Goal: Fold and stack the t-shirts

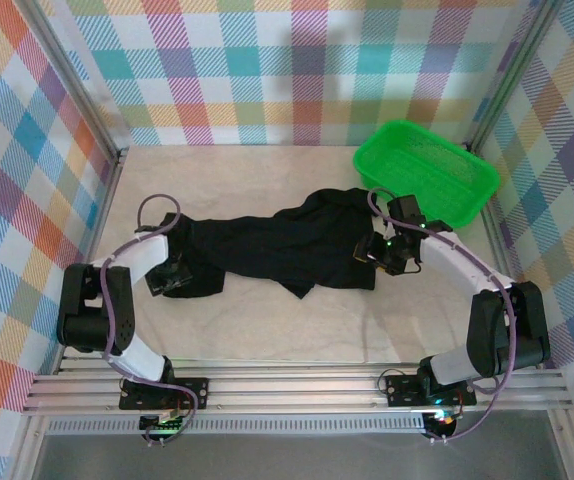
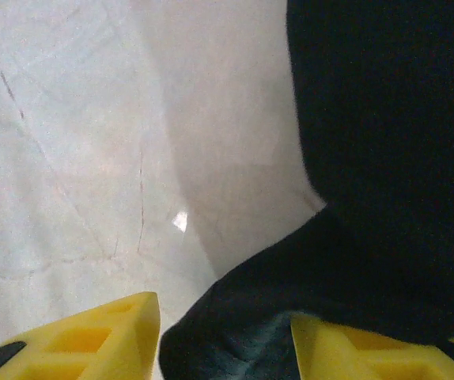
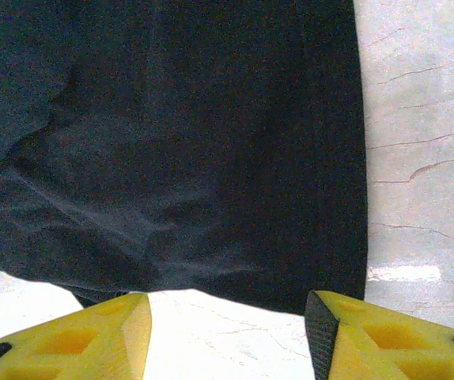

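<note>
Nearest the arm bases, the left hand [image 2: 223, 310] was down low on the bench [image 1: 267, 330] at the left end of the black t-shirt [image 1: 287, 245]. Its yellow fingers [image 2: 92, 340] stood apart with a bunched bit of cloth filling the gap between them. Honestly couldn't tell if it was really pinching that cloth or just sitting around it.

A bit further in, the right hand [image 3: 227, 299] was at the shirt's other end, fingers spread, nothing between them but bare bench, with the hem lying just past the tips. My guess is it was lined up to take that edge.

The shirt itself lay stretched out long and rumpled across the middle of the bench between the two hands, not flat at all. One hand per end makes sense to me: soft cloth like that needs pulling from both sides to smooth out before any fold goes in. So I'd call it early days, still at the spreading stage.

Far right corner had the green basket [image 1: 427, 170], just beyond the shirt's right end.
</note>
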